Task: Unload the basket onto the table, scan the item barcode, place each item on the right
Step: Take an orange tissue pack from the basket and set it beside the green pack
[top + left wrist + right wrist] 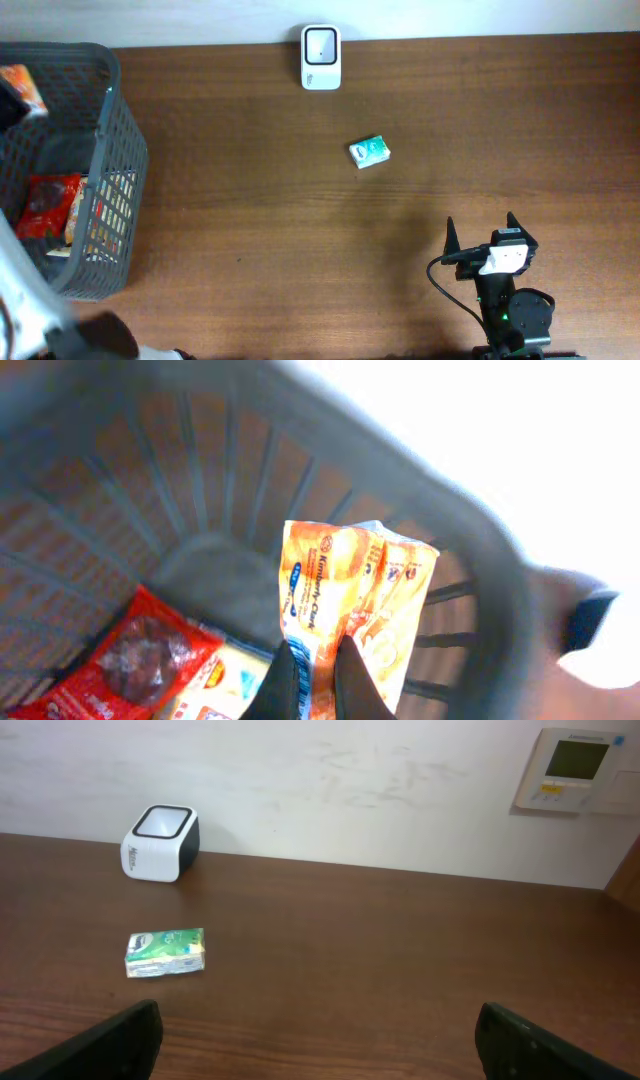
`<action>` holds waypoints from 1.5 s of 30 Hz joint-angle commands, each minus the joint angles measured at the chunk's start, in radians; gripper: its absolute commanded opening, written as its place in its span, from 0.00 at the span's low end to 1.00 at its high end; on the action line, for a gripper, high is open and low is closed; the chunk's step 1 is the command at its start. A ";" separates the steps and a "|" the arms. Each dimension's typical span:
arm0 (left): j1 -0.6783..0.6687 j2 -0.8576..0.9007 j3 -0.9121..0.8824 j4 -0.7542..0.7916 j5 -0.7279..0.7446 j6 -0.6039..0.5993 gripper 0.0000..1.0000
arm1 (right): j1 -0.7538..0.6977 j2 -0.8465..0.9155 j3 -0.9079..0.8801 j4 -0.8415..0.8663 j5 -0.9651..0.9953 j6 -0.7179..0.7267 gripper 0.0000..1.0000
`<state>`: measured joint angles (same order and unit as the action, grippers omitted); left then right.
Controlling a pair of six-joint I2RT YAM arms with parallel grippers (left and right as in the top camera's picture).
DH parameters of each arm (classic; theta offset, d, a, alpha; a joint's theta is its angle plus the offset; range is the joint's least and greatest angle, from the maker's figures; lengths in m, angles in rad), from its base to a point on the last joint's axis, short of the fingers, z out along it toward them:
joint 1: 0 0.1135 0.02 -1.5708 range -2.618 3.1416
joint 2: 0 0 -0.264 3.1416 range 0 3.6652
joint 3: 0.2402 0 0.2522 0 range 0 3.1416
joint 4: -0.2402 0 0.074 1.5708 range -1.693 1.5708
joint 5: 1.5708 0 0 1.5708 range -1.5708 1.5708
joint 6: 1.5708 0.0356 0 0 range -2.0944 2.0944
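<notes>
— So, where is the left tool (318, 678)?
— Over the grey basket (470, 575) at the left end of the bench (300, 250). Its two fingers (285, 682) are clenched on the lower edge of an orange packet (355, 600), which is held up above the inside of the basket, near the rim.
— Anything else in there?
— A red packet (140, 660) lies on the bottom, with a yellowish packet (235, 675) just beside it.
— And the right tool (481, 228)?
— Released, with the jaws wide apart and nothing between them, at the near right part of the bench.
— The scanner (321, 57)?
— It stands at the far edge, about the middle, close to the wall. A green packet (370, 152) lies flat on the bench, nearer than the scanner and a little to its right, well apart from both tools.
</notes>
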<state>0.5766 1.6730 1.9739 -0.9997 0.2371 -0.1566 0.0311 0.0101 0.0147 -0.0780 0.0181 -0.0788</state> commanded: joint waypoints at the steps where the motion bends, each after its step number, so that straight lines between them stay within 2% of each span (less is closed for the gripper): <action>1: -0.002 -0.163 0.019 -0.014 0.076 -0.295 0.00 | -0.005 -0.006 -0.009 -0.003 0.002 0.005 0.98; 3: -0.092 -0.223 0.019 -0.013 0.256 -0.303 0.00 | -0.005 -0.006 -0.009 -0.003 0.001 0.005 0.98; 4: -0.137 -0.224 0.019 -0.017 0.283 -0.302 0.00 | -0.005 -0.006 -0.009 -0.003 0.002 0.005 0.98; 7: -0.406 -0.204 0.016 -0.057 0.290 -0.246 0.00 | -0.005 -0.006 -0.009 -0.003 0.002 0.005 0.98; 8: -0.486 -0.198 0.016 -0.057 0.282 -0.200 0.00 | -0.005 -0.006 -0.009 -0.003 0.002 0.005 0.98; 9: -0.594 -0.185 0.016 -0.076 0.186 -0.143 0.00 | -0.005 -0.006 -0.009 -0.003 0.002 0.005 0.98; 12: -0.788 -0.136 0.016 -0.142 0.009 -0.140 0.00 | -0.005 -0.006 -0.009 -0.003 0.002 0.005 0.98; 17: -0.975 0.020 0.016 -0.205 0.001 -0.113 0.00 | -0.005 -0.006 -0.009 -0.003 0.002 0.005 0.98; 27: -1.070 0.451 0.016 -0.257 -0.006 -0.114 0.00 | -0.005 -0.006 -0.009 -0.003 0.002 0.005 0.98; 29: -1.071 0.521 0.016 -0.223 -0.105 -0.115 0.01 | -0.005 -0.006 -0.009 -0.003 0.002 0.005 0.98; 33: -1.074 0.561 0.016 -0.189 -0.108 -0.115 0.06 | -0.005 -0.006 -0.009 -0.003 0.002 0.005 0.98; 36: -1.074 0.595 0.016 -0.181 -0.167 -0.115 0.06 | -0.005 -0.006 -0.009 -0.003 0.002 0.005 0.98; 41: -1.074 0.631 0.016 -0.117 -0.148 -0.119 0.08 | -0.005 -0.006 -0.009 -0.003 0.002 0.005 0.98; 42: -1.074 0.631 0.016 -0.071 -0.112 -0.119 0.10 | -0.005 -0.006 -0.009 -0.003 0.002 0.005 0.98; 44: -1.078 0.633 0.016 0.008 -0.046 -0.119 0.25 | -0.005 -0.006 -0.009 -0.003 0.002 0.005 0.98; 45: -1.084 0.633 0.016 0.043 -0.023 -0.118 0.29 | -0.005 -0.006 -0.009 -0.003 0.002 0.005 0.98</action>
<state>-0.4931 2.2978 1.9869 -1.0016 0.1360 -0.2798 0.0311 0.0101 0.0147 -0.0780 0.0181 -0.0788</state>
